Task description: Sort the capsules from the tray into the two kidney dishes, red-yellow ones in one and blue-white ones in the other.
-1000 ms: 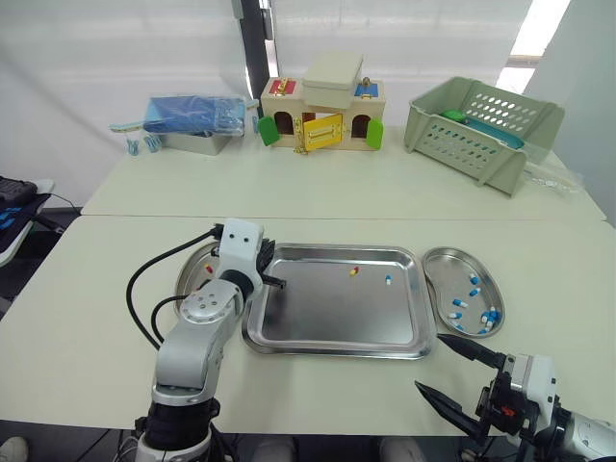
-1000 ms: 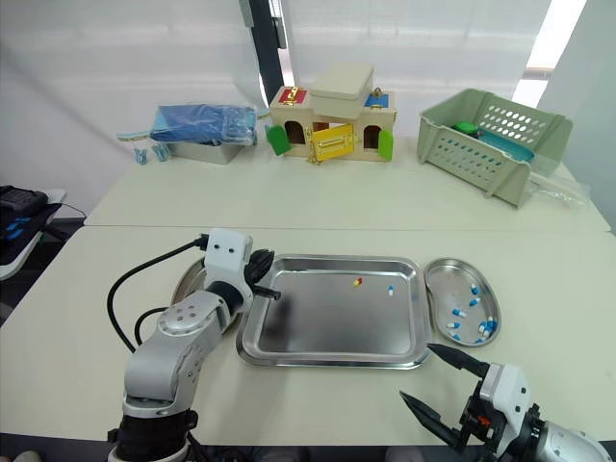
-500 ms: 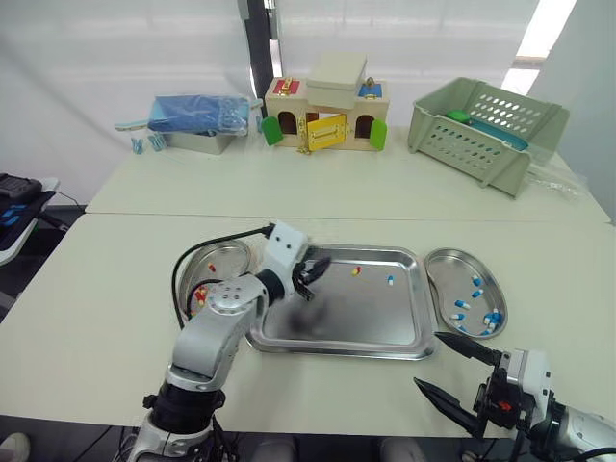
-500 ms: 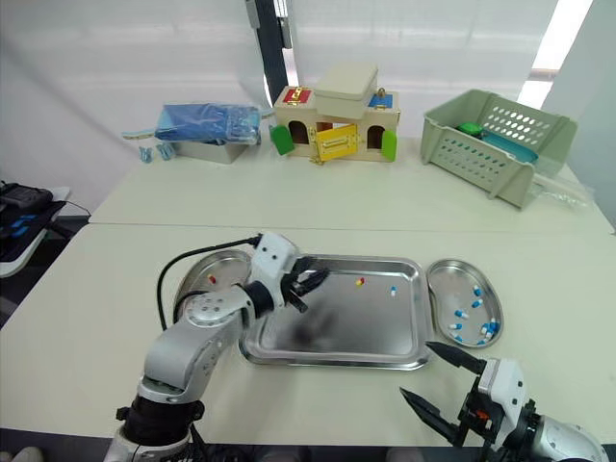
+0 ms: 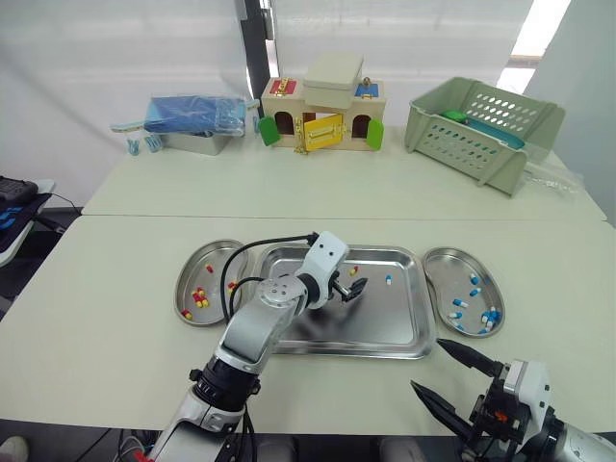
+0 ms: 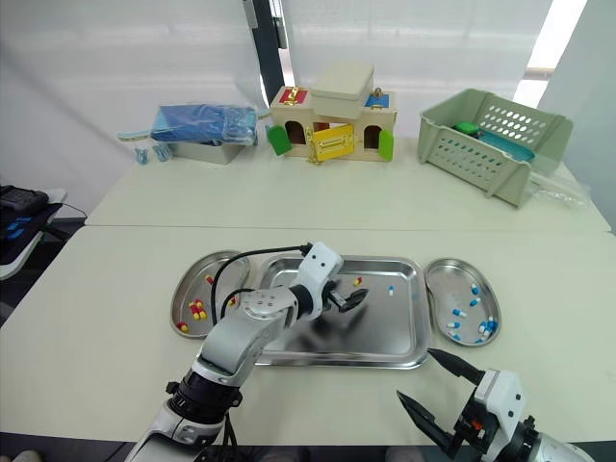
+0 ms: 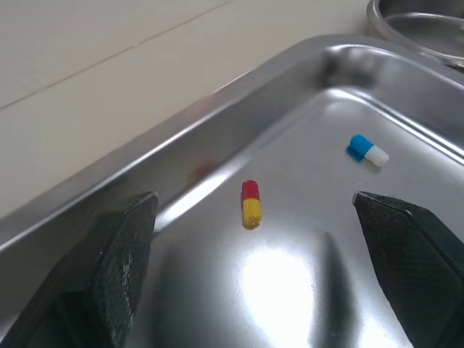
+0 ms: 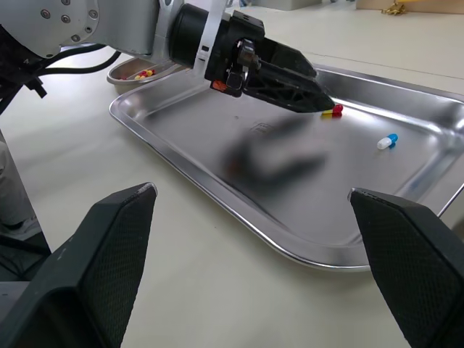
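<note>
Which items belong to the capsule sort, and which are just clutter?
Job: tray, red-yellow capsule, blue-white capsule, left kidney dish, right kidney dish, left gripper.
Lying about: wooden toy house, green basket, metal tin, blue pouch.

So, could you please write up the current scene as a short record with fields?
tray: two capsules left in it
red-yellow capsule: lying flat near the tray's far rim
blue-white capsule: lying apart from the red-yellow one
left dish: several red-yellow capsules
right dish: several blue-white capsules
left gripper: open, over the tray, at the red-yellow capsule
right gripper: open, holding nothing, by the tray's near right corner
</note>
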